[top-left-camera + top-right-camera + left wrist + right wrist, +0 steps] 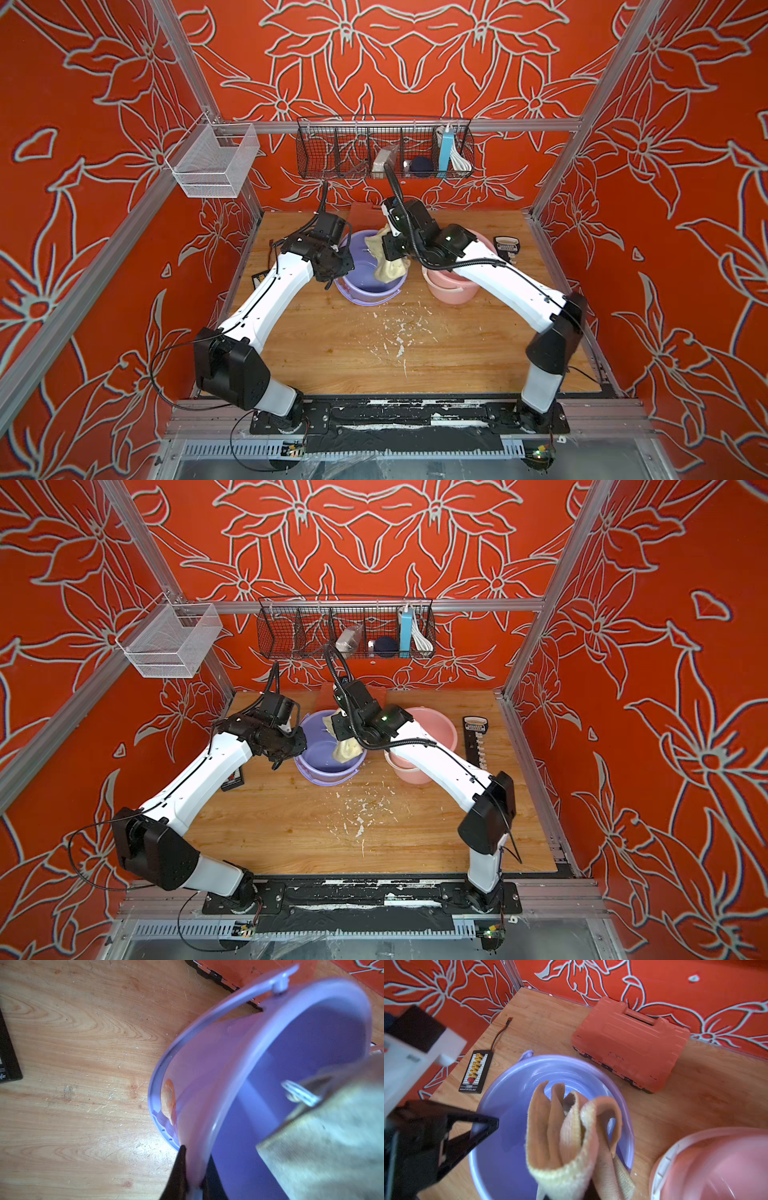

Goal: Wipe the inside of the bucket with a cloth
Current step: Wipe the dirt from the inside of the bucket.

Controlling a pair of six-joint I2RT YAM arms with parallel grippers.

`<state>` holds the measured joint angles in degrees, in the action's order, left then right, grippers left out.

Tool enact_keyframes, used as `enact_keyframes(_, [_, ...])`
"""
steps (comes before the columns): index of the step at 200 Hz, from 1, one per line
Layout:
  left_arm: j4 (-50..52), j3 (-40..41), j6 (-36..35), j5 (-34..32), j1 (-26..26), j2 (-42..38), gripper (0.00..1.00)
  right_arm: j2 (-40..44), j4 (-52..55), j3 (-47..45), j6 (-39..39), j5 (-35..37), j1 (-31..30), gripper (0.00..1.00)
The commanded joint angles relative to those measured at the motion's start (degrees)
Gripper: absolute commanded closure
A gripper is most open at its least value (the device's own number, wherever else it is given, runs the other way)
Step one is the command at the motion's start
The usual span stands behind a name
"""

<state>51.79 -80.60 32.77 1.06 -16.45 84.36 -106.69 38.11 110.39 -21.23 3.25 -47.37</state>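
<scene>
on the wooden tabletop [374,353], my left arm [266,299] is reaching forward with its elbow bent and its wrist dipping over the left side of the lilac bucket [360,266]. my left gripper [195,1167] is pinching the bucket's wall at the rim, one finger outside and one inside, jaws pressed tight on the plastic. my right arm [507,286] is arching in over the pink bucket [453,291], which is standing just beside the lilac one, and its wrist is hanging above the lilac bucket's right half. my right gripper [386,250] is pointing down and clamping the top of the cloth [566,1136], its tips mostly buried in the fabric. the cloth, cream-beige with dingy grey-brown staining, is hanging in loose vertical folds into the bucket, its lower end bunching by the right inner wall in both top views; i cannot tell whether it is touching the wall. a red tool case [631,1043] is lying closed behind the bucket.
</scene>
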Motion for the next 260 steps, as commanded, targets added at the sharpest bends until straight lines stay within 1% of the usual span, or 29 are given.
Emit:
enact_keyframes(1, [0.5, 0.3, -1.0, 4.2, -0.2, -3.0, 1.00, -5.3, 4.0, 7.7, 2.0, -3.4, 1.5, 1.00])
enact_keyframes(24, [1.0, 0.5, -1.0, 5.4, -0.1, -3.5, 1.00, -12.1, 8.8, 16.1, 3.8, -1.9, 1.7, 1.00])
enact_keyframes(42, [0.3, 1.6, -1.0, 7.0, -0.2, -4.4, 1.00, -15.3, 10.5, 19.8, 4.6, -0.1, 2.1, 1.00])
enact_keyframes(56, [0.5, 2.1, -1.0, 6.7, -0.2, -4.9, 1.00, -16.8, 12.2, 22.0, 4.9, 0.8, 2.5, 1.00])
enact_keyframes(67, [1.3, 2.0, -0.8, 5.0, -0.1, -5.0, 1.00, -17.1, 13.3, 22.9, 5.8, 3.1, 2.5, 1.00])
enact_keyframes(85, [2.0, 1.6, -0.4, 2.4, -0.1, -5.2, 1.00, -16.2, 14.7, 22.2, 7.2, 6.3, 2.9, 1.00])
enact_keyframes(107, [2.3, 0.8, 0.5, -1.0, -0.1, -4.9, 1.00, -13.9, 16.0, 19.3, 8.6, 9.7, 3.4, 1.00])
enact_keyframes(140, [0.7, -0.6, 1.8, -2.5, 0.0, -4.2, 1.00, -10.0, 19.0, 13.0, 9.7, 10.5, 3.8, 1.00])
enact_keyframes(165, [-0.5, -1.7, 2.6, -3.0, 0.0, -3.0, 1.00, -5.9, 19.6, 4.6, 9.2, 6.7, 3.6, 1.00])
enact_keyframes(193, [-0.7, -3.0, 2.7, -3.2, 0.0, -1.5, 1.00, -1.0, 19.5, -4.6, 6.9, 0.1, 3.1, 1.00])
enact_keyframes(225, [-1.3, -3.5, 2.8, -2.8, 0.0, -0.6, 1.00, 2.6, 17.6, -11.4, 6.3, -11.4, 0.7, 1.00])
enact_keyframes(244, [-1.3, -3.9, 2.7, -2.5, 0.0, -0.2, 1.00, 4.0, 15.5, -12.9, 6.7, -22.0, -0.8, 1.00])
enact_keyframes(251, [-1.2, -3.9, 2.6, -2.6, 0.0, -0.1, 1.00, 5.5, 14.0, -13.7, 6.4, -24.3, -1.2, 1.00])
enact_keyframes(260, [-1.2, -3.7, 2.5, -2.6, 0.0, -0.1, 1.00, 7.5, 11.4, -14.5, 5.1, -24.6, -1.1, 1.00])
